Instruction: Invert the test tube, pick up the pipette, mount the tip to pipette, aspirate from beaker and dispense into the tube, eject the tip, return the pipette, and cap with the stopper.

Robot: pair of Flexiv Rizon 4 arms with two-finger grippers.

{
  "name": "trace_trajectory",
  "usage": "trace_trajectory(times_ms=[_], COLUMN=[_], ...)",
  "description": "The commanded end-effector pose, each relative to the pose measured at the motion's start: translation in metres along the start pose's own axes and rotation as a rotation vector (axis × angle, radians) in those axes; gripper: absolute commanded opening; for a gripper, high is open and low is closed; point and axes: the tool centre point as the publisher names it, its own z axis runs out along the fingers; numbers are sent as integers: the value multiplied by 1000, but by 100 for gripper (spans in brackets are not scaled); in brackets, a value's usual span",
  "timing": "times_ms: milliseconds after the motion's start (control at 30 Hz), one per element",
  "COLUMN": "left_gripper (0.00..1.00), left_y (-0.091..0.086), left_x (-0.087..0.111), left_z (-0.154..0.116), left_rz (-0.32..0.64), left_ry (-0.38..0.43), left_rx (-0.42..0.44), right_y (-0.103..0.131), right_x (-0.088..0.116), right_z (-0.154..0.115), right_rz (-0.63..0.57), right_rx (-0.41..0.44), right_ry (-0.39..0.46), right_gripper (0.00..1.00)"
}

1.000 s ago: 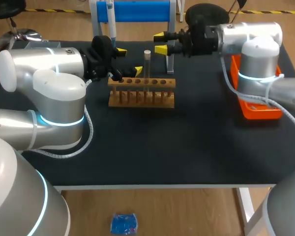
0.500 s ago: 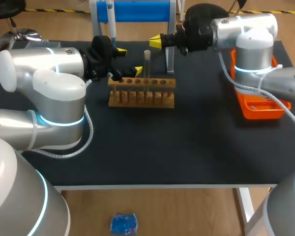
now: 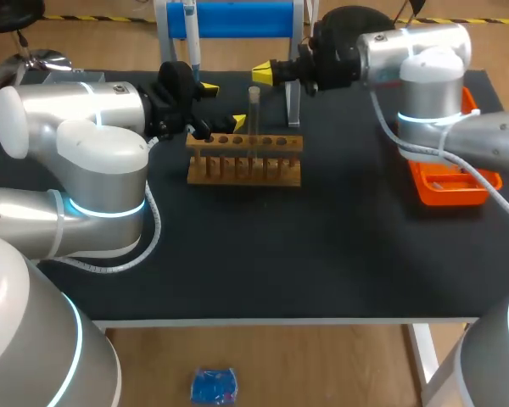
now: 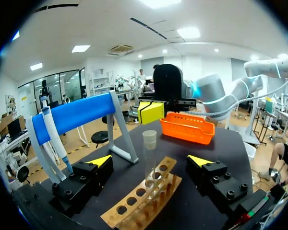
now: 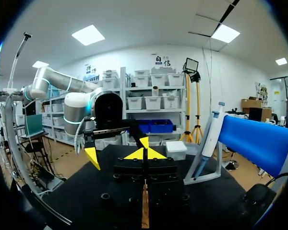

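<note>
A clear test tube (image 3: 254,108) stands upright in a wooden rack (image 3: 244,161) at the table's back middle. My left gripper (image 3: 223,103) is open at the rack's left end. In the left wrist view the test tube (image 4: 149,155) rises between the left gripper's (image 4: 151,161) wide-spread fingers, touching neither. My right gripper (image 3: 264,74) is shut on nothing, in the air just above the tube's top; the right wrist view shows the right gripper's (image 5: 144,154) yellow tips pressed together. The pipette (image 3: 191,34) hangs on the blue stand (image 3: 237,19) at the far edge.
An orange tray (image 3: 445,188) sits at the right side of the table, under my right arm. The blue stand's white legs (image 3: 293,100) come down just behind the rack. The black tabletop (image 3: 280,246) stretches in front of the rack.
My right gripper has shut, from two spread tips to one pressed pair, and moved a little left, to just above the tube's top. The left arm and the tube have not moved.
</note>
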Motion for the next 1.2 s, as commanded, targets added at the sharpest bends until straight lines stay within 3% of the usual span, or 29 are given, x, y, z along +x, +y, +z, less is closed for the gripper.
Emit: trace_trajectory(times_ms=[33,1200], left_gripper=[100,100], left_y=[0,0], left_x=[-1,-1], left_z=[0,0], left_rz=[0,0], left_ry=[4,4], left_rx=[-2,-2], right_y=[-3,-21], right_x=[-2,9], right_z=[2,10], right_rz=[2,35], right_rx=[0,20], right_ry=[11,37], right_gripper=[0,0])
